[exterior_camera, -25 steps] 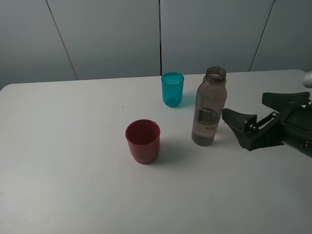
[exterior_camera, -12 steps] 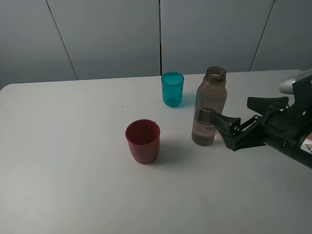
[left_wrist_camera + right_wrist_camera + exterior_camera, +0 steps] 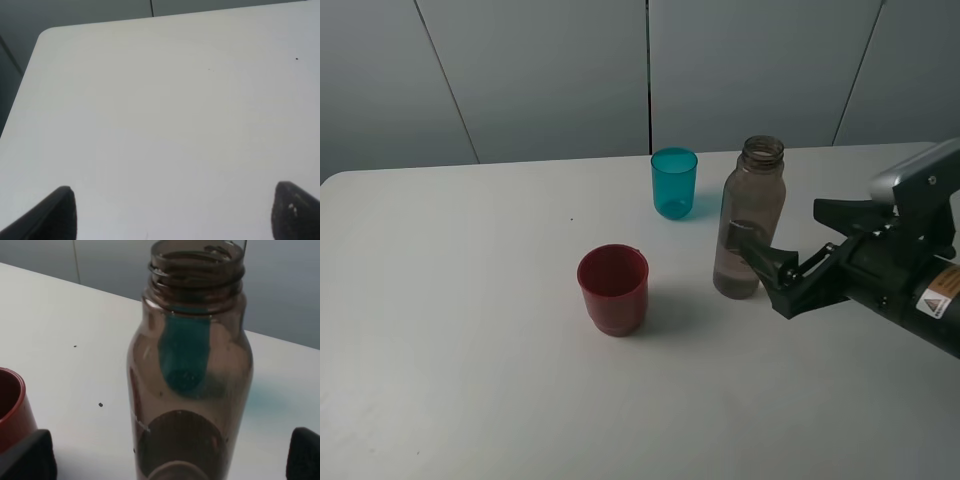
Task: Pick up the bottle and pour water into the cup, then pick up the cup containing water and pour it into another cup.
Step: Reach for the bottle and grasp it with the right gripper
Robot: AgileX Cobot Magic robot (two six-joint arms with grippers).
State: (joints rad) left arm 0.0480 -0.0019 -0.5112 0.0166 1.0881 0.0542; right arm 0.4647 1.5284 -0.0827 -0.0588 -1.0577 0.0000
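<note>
Capless smoky-brown plastic bottle (image 3: pixel 755 190), threaded neck, rounded shoulders — the right gripper (image 3: pixel 775 222) gapes wide either side, unclenched.

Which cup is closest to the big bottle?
The teal-blue cup, standing just behind the bottle. The red cup is wider and sits farther off, toward the front.

White table (image 3: pixel 470 380) lay before me, matte, rounded corner at 10 o'clock. Grey wall panels (image 3: pixel 550 80) ran behind it from 10 to 2 o'clock; dark vertical seam (image 3: pixel 649 75) at 12. Light soft, even, shadows faint.
</note>
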